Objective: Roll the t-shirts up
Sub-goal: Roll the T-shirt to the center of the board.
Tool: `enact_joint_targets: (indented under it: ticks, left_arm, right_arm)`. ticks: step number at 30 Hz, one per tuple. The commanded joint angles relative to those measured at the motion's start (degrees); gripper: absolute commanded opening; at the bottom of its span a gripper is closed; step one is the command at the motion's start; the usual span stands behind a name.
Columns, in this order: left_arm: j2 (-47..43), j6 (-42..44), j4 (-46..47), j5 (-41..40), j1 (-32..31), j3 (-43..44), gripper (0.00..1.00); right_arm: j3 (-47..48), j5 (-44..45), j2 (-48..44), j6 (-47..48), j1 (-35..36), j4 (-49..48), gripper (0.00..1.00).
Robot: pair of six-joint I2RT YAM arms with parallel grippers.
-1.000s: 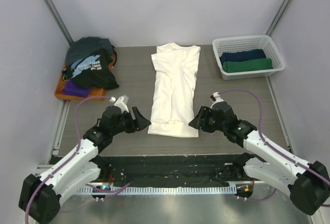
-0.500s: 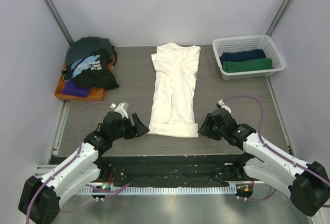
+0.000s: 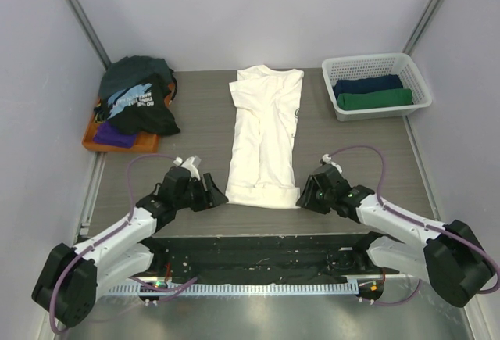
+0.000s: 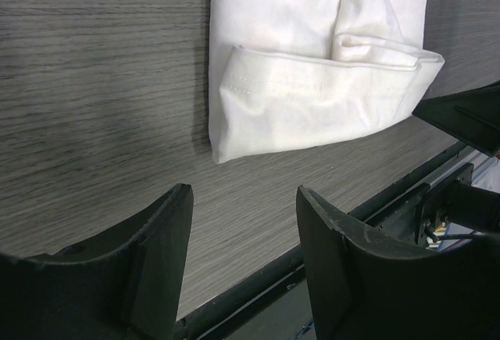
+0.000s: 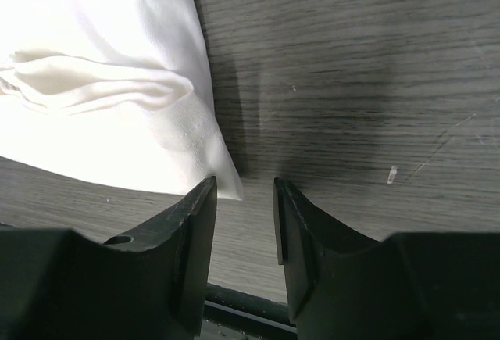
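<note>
While left claw (image 4: 242,199) gapes, right claw (image 5: 244,187) stands narrower, both empty

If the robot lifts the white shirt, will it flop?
Probably yes: the white shirt is thin cloth, its hem folded and wrinkled. It likely weighs little, lying so flat. Pushed, it would probably bunch up, not slide.

Soft, matt cream-white cloth t-shirt (image 3: 266,133) with a stitched hem, on a table (image 3: 195,137) of grey wood-grain finish, matt and finely streaked. The left gripper (image 4: 244,207) and right gripper (image 5: 244,191) are smooth matt black plastic. The basket (image 3: 366,62) is white plastic lattice
</note>
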State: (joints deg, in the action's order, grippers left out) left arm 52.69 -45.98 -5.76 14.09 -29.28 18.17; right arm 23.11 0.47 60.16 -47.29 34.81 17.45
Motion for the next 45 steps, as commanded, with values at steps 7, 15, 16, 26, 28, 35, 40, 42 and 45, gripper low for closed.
enact_joint_targets:
  ticks: [7,15,16,26,28,35,40,42,45]
  left_arm:
    - [4.2,0.9,4.5,1.1,-0.3,-0.2,0.55]
    - [8.7,1.0,6.7,1.4,-0.5,1.1,0.47]
    - [9.6,0.9,6.9,1.3,-0.5,1.2,0.46]
    - [14.5,-0.2,11.3,0.8,-1.0,2.7,0.42]
    - [16.0,-0.3,12.2,0.7,-1.1,2.9,0.3]
    - [16.6,-1.3,13.0,1.1,-1.7,2.0,0.0]
    - [10.6,-2.3,8.9,2.3,-2.0,0.5,0.0]
    - [8.5,-3.4,7.5,3.0,-2.6,-0.2,0.0]
    - [4.5,-4.9,5.9,3.1,-3.7,-1.2,0.0]
  right_arm:
    - [0.4,-3.0,2.6,1.9,0.3,-3.7,0.28]
    - [0.9,-4.4,0.8,2.1,0.3,-2.9,0.02]
    - [0.9,-4.5,0.7,2.2,0.2,-2.7,0.02]
    - [0.8,-5.1,-0.7,2.1,0.3,-1.6,0.01]
    - [0.7,-5.3,-0.8,1.9,0.3,-1.7,0.01]
    - [1.1,-6.2,-2.2,1.8,0.3,0.0,0.01]
    - [1.3,-7.5,-5.0,1.8,0.3,4.0,0.01]
    - [1.1,-8.7,-6.6,1.8,0.3,5.6,0.01]
    - [0.7,-10.1,-9.2,1.7,0.3,8.3,0.01]
